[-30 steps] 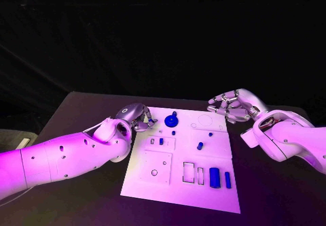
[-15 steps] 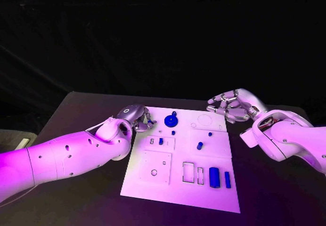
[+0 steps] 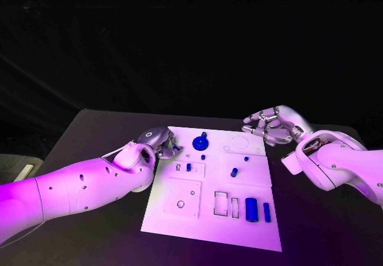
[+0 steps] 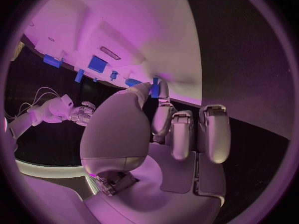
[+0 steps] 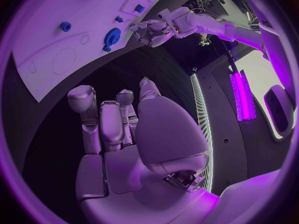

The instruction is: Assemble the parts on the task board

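- Now the left hand (image 3: 162,139) is hovering at the far left corner of the white task board (image 3: 209,221), its fingers curling in and pinching a small blue part (image 4: 155,87) between the thumb and a fingertip, as the left wrist view shows.
- The right hand (image 3: 273,125) is hanging above the table (image 3: 96,138) just past the board's far right corner, fingers curled loosely and apart, holding nothing.
- A blue gear (image 3: 200,143) is sitting on the board near its far edge, just beside the left hand.
- Two small blue pegs (image 3: 234,172) are standing near the board's middle.
- Two blue bars (image 3: 252,209) are lying side by side towards the board's near right side, next to empty rectangular slots (image 3: 221,203).
- Another small blue piece (image 3: 188,166) is sitting in a slot on the left half of the board.
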